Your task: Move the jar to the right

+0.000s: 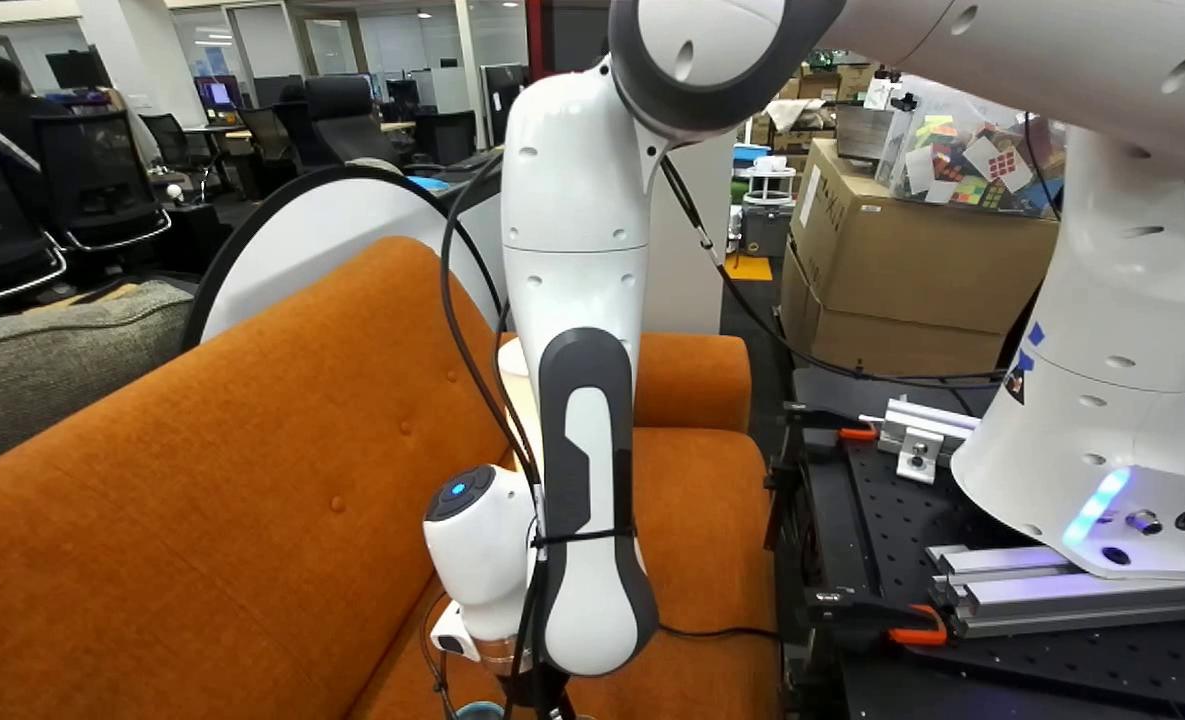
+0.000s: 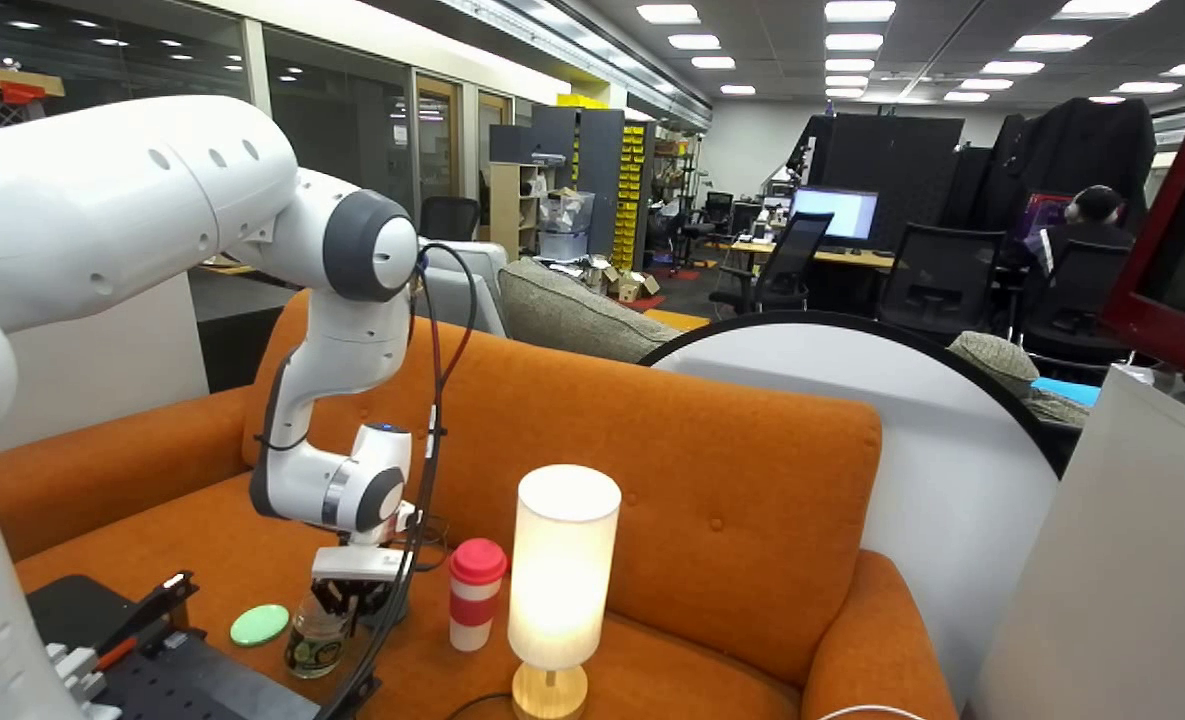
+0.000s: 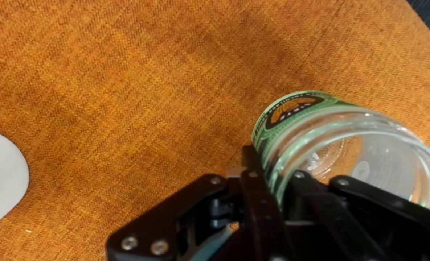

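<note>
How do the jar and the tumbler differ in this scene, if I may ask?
The jar is clear glass with a green label; the tumbler is white with a red band. The jar is open on top, while the tumbler wears a red lid. The jar is squat; the tumbler looks taller and slimmer. The gripper is shut on one side of the jar, while nothing holds the tumbler. Both are on the sofa.

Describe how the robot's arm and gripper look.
The arm is white and rounded, with dark grey trim and strapped-on black cables; its base bears blue stickers and a glowing blue strip. The gripper is black with angular linkages and silvery screws.
</note>
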`<state>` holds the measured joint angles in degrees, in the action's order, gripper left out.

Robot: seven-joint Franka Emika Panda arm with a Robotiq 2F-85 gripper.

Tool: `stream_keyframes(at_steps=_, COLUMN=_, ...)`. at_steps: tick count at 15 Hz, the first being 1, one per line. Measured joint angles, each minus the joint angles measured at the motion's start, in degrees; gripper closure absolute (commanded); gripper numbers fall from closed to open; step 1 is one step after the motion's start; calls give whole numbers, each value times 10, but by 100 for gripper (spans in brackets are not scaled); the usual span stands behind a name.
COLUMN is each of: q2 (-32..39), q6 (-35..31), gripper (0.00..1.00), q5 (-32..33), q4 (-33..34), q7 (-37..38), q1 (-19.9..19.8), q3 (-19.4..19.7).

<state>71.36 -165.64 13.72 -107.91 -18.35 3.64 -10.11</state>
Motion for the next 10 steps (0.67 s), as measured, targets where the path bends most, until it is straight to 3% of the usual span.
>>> stream_keyframes(at_steps=5, q2=-52, q6=33, gripper=98, q5=0, q4=-43, q7=45, q1=14, q3=1)
stream_keyframes(at_steps=10, q2=-103, q6=11, gripper=98, q5=-24, q4=-77, q7=123, q1=37, q3=28)
